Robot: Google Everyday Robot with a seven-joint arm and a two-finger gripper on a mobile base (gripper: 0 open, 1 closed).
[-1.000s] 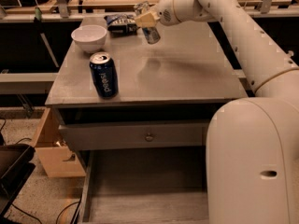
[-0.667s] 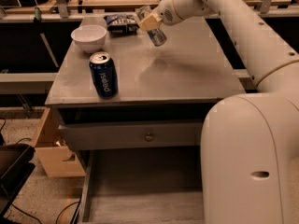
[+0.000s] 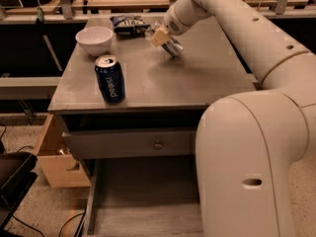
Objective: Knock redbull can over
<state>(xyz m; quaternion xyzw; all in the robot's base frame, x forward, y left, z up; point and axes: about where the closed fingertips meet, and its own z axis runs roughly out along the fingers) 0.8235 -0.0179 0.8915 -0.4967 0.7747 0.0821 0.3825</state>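
The redbull can [image 3: 173,47], slim and silver-grey with bluish markings, is at the far middle of the grey table [image 3: 148,83], tilted steeply with its top towards the left. My gripper [image 3: 160,34] is holding the can, reaching in from the right on the white arm [image 3: 232,19]. Part of the can is hidden behind the gripper.
A dark blue Pepsi can [image 3: 110,79] stands upright near the table's front left. A white bowl [image 3: 94,40] sits at the back left, and a dark snack bag [image 3: 127,24] lies behind it. An open drawer [image 3: 143,201] juts out below the table.
The redbull can has gone from nearly upright to steeply tilted, and it and the gripper have shifted slightly right and towards me. The Pepsi can and bowl have not moved.
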